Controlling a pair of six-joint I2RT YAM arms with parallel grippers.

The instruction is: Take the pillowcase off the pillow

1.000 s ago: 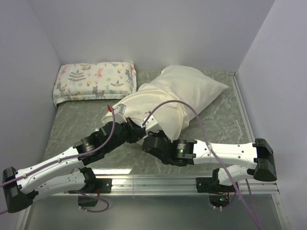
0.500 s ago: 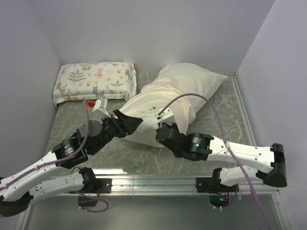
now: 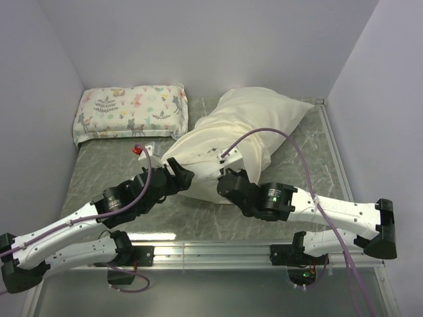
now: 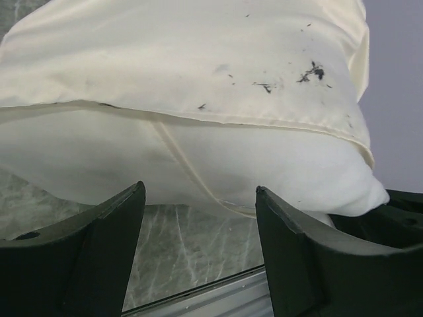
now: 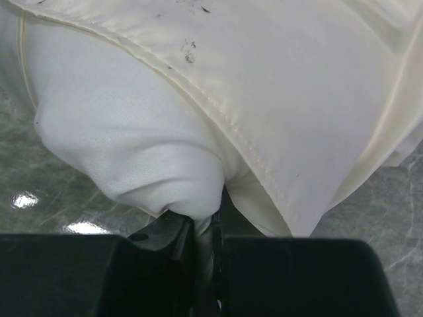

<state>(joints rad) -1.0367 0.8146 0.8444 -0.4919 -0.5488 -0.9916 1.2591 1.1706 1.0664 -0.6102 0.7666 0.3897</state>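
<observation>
Pillow (image 5: 125,152): white, lying mid-worktop (image 3: 99,175), near corner exposed below the cream pillowcase (image 3: 258,122) hem. Right gripper (image 5: 206,231): clamped on that corner. Left gripper (image 4: 198,198): wide, empty, facing the hem. Step: anchoring. Next, likely: left closes on the hem, then both pull apart.

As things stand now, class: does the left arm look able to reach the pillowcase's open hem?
Probably yes. The left gripper is open and faces the pillowcase hem, with nothing between them. The right gripper pinches an exposed corner of the pillow alongside.
</observation>
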